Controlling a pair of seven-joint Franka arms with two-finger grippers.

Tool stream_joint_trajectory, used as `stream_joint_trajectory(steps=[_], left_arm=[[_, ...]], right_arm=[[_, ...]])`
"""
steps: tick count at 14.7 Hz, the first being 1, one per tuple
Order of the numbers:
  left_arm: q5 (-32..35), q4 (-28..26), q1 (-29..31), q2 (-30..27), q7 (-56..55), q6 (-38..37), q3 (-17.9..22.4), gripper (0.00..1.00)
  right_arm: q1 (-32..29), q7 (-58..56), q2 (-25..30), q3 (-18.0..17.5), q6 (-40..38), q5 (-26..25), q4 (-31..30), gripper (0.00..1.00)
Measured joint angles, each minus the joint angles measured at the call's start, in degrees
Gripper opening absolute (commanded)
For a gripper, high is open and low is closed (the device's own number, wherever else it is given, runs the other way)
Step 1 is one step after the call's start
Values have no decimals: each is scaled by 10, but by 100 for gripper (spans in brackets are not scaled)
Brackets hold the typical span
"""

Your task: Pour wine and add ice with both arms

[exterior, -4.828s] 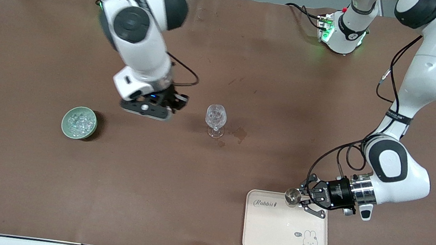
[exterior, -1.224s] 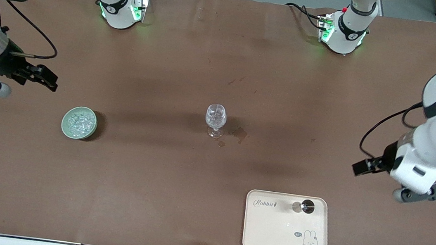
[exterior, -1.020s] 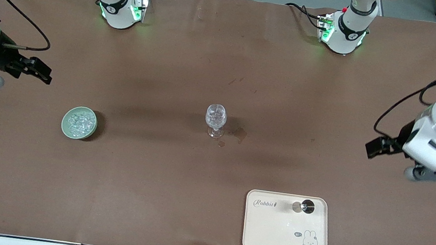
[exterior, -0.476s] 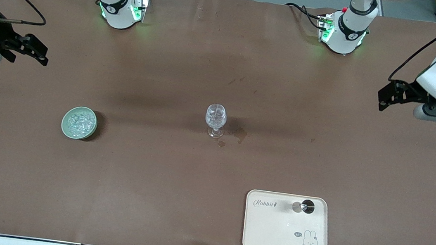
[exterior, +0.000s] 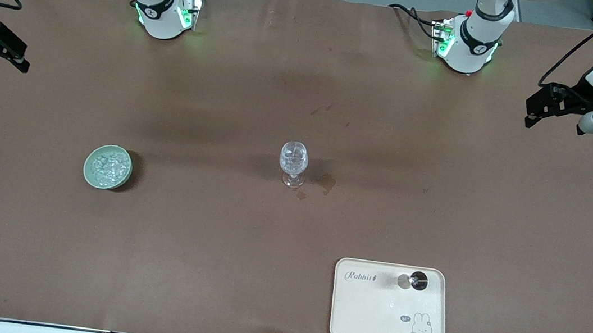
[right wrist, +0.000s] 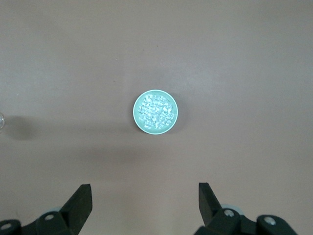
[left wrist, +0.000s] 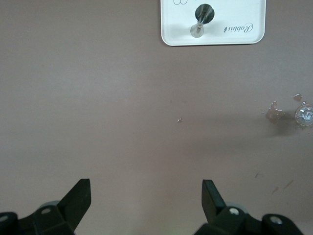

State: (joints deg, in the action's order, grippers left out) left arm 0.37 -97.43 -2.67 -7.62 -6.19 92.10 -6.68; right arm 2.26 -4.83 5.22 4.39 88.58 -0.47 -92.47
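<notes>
Both hands are up with fingers apart — left hand over bare surface, right hand above the ice.

Glass at surface centre; bowl with ice toward right arm's end; tray nearer camera, toward left arm's end.

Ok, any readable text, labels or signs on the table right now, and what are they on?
"Rabbit" in cursive script, printed on the cream tray near its rim, beside the small metal cup.
A small speech bubble next to the rabbit drawing on the same tray: too small to read.
No other text shows on the table.
</notes>
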Motion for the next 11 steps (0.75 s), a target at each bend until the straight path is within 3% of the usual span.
stream_joint_trajectory(steps=[11], left_arm=[[0,7,3,2,0,2,1,100]], right_arm=[[1,-18,-39,-5,-20,0,29,97]])
